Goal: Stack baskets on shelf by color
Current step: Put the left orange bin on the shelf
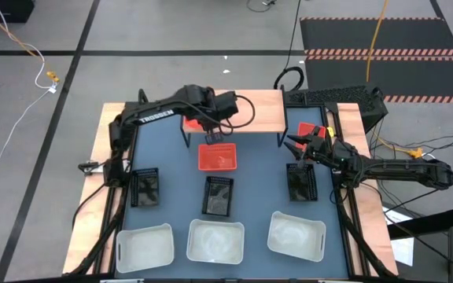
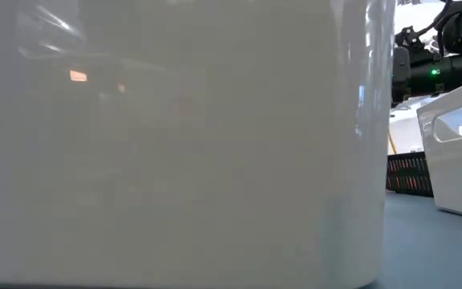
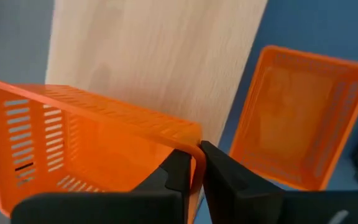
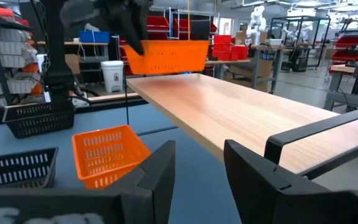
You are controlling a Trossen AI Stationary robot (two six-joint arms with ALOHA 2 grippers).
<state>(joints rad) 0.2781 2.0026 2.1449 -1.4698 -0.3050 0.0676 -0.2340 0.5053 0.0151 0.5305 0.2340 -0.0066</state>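
My left gripper (image 1: 208,127) reaches over the left part of the light-wood shelf (image 1: 246,110) and is shut on a red basket (image 1: 194,123). In the right wrist view this basket (image 4: 166,56) hangs above the shelf board (image 4: 229,106). A second red basket (image 1: 217,157) sits on the blue table in front of the shelf. A third red basket (image 1: 311,130) lies right of the shelf, beside my open right gripper (image 1: 292,148). Three black baskets (image 1: 218,195) stand in a middle row. Three white baskets (image 1: 216,240) stand along the near edge. My left gripper pinches the red basket's side wall at its top rim near a corner (image 3: 196,152), one finger (image 3: 176,169) inside and one finger (image 3: 225,171) outside. It comes from above, pointing down. The basket is lifted clear above the shelf board, slightly tilted.
A white basket (image 2: 175,144) stands right against the low camera and blocks most of that view; another white basket (image 2: 455,152) shows at its right. Bare blue table lies between the rows. The rest of the shelf board is bare wood.
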